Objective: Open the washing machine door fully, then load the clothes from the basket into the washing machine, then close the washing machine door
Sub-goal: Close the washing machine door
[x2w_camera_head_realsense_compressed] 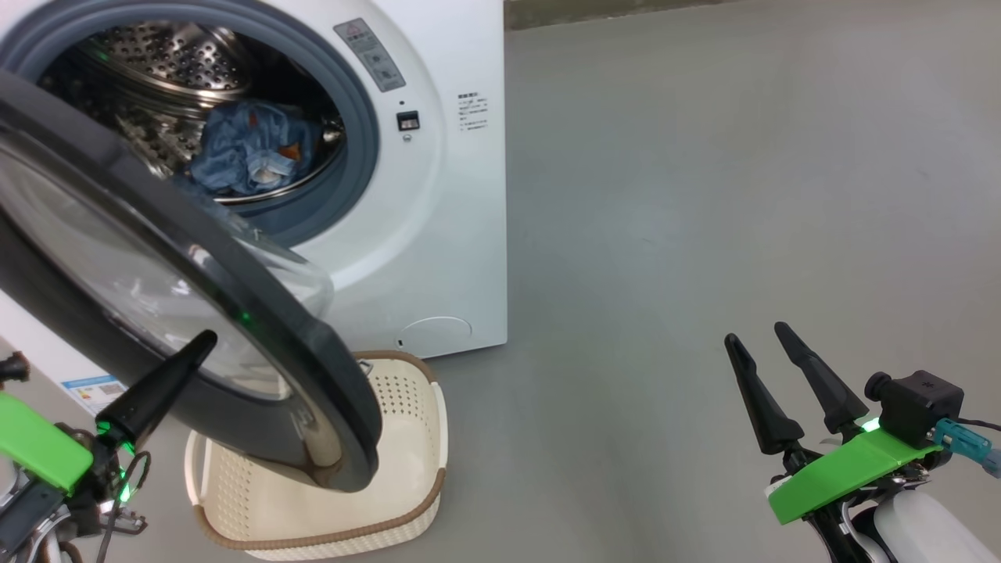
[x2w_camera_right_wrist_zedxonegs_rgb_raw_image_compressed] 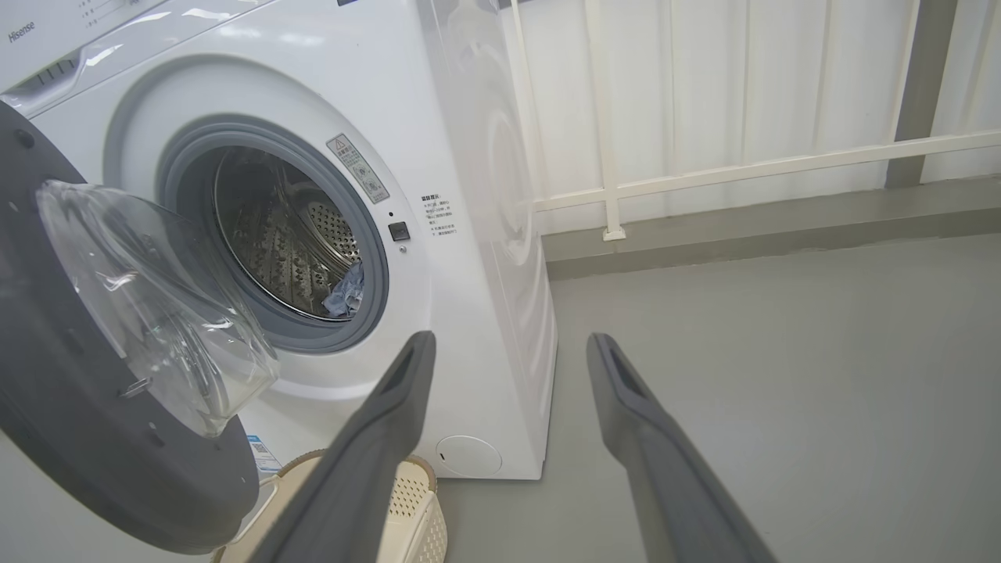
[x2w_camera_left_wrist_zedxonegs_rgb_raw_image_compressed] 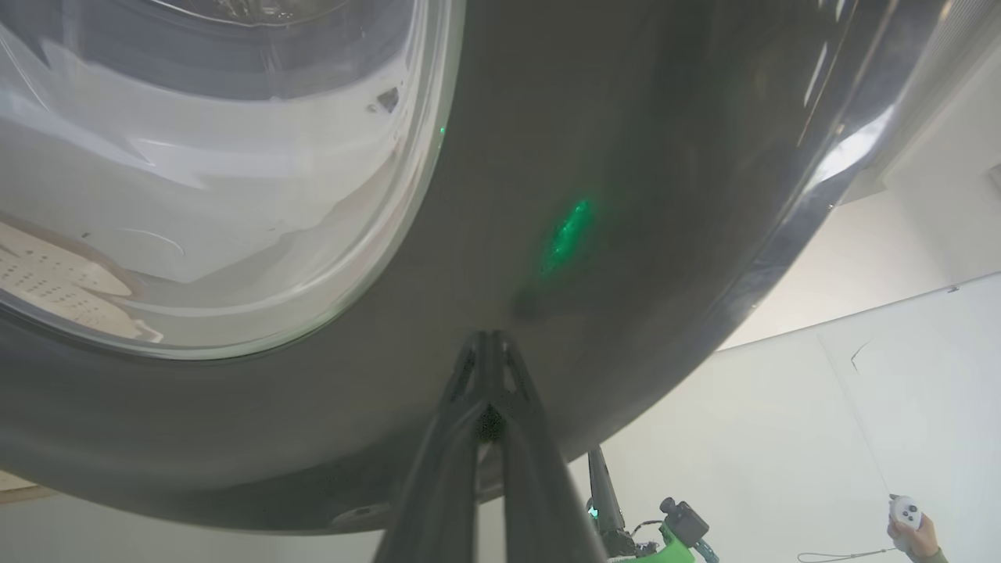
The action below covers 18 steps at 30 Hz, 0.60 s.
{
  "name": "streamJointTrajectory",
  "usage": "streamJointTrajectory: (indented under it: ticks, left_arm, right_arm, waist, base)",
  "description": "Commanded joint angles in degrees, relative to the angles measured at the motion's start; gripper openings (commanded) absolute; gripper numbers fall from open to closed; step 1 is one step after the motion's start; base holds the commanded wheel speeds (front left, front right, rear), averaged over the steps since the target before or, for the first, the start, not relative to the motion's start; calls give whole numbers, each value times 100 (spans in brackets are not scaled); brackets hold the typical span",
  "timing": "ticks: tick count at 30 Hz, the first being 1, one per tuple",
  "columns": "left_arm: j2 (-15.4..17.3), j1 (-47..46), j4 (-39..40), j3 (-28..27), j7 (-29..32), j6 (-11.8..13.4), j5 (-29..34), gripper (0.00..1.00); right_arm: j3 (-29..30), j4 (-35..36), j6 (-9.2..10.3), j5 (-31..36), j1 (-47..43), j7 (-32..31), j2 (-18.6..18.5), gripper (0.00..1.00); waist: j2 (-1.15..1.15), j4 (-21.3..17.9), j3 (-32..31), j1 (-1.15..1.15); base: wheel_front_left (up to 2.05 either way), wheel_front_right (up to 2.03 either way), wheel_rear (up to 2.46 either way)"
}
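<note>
The washing machine (x2w_camera_head_realsense_compressed: 438, 195) stands at the upper left, its drum holding light blue clothes (x2w_camera_head_realsense_compressed: 250, 148). The washing machine door (x2w_camera_head_realsense_compressed: 328, 407) is swung partway out on its left hinge, over the basket (x2w_camera_head_realsense_compressed: 407, 407). The part of the basket that I can see holds no garment. My left gripper (x2w_camera_head_realsense_compressed: 202, 344) is shut, its tips against the door's glossy black outer rim (x2w_camera_left_wrist_zedxonegs_rgb_raw_image_compressed: 586, 156), seen close up as the left gripper (x2w_camera_left_wrist_zedxonegs_rgb_raw_image_compressed: 489, 340). My right gripper (x2w_camera_head_realsense_compressed: 757, 335) is open at the lower right, away from the machine. From the right gripper (x2w_camera_right_wrist_zedxonegs_rgb_raw_image_compressed: 512, 344), the door (x2w_camera_right_wrist_zedxonegs_rgb_raw_image_compressed: 70, 438), clothes (x2w_camera_right_wrist_zedxonegs_rgb_raw_image_compressed: 348, 293) and basket (x2w_camera_right_wrist_zedxonegs_rgb_raw_image_compressed: 407, 500) show.
Bare grey floor (x2w_camera_head_realsense_compressed: 743, 156) spreads to the right of the machine. A white railing (x2w_camera_right_wrist_zedxonegs_rgb_raw_image_compressed: 704, 172) and a low kerb run behind it. A person's hand with a white controller (x2w_camera_left_wrist_zedxonegs_rgb_raw_image_compressed: 907, 520) is at the lower right of the left wrist view.
</note>
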State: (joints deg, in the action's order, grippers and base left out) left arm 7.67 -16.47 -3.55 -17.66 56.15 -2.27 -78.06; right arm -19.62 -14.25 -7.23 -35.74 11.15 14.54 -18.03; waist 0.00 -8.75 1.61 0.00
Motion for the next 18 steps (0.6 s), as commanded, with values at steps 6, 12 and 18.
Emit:
streamJointTrajectory:
  ticks: [6, 12, 18]
  left_arm:
    - [306, 32, 420, -154, -142, -176, 306, 13]
    - [352, 302, 714, -228, -516, -370, 642, 100]
    - [534, 634, 1036, -54, -1462, -503, 1747, 100]
  right_arm:
    - [-38, 120, -25, 19, -8, 46, -63, 100]
    - [-9, 144, -25, 25, -51, 46, -69, 100]
    - [-1, 166, -25, 25, -8, 46, -80, 100]
  waist:
    - [0, 112, -30, 0]
    - [0, 174, -11, 0]
    - [0, 174, 45, 0]
  base:
    - [0, 0, 0]
    - [0, 0, 0]
    - [0, 0, 0]
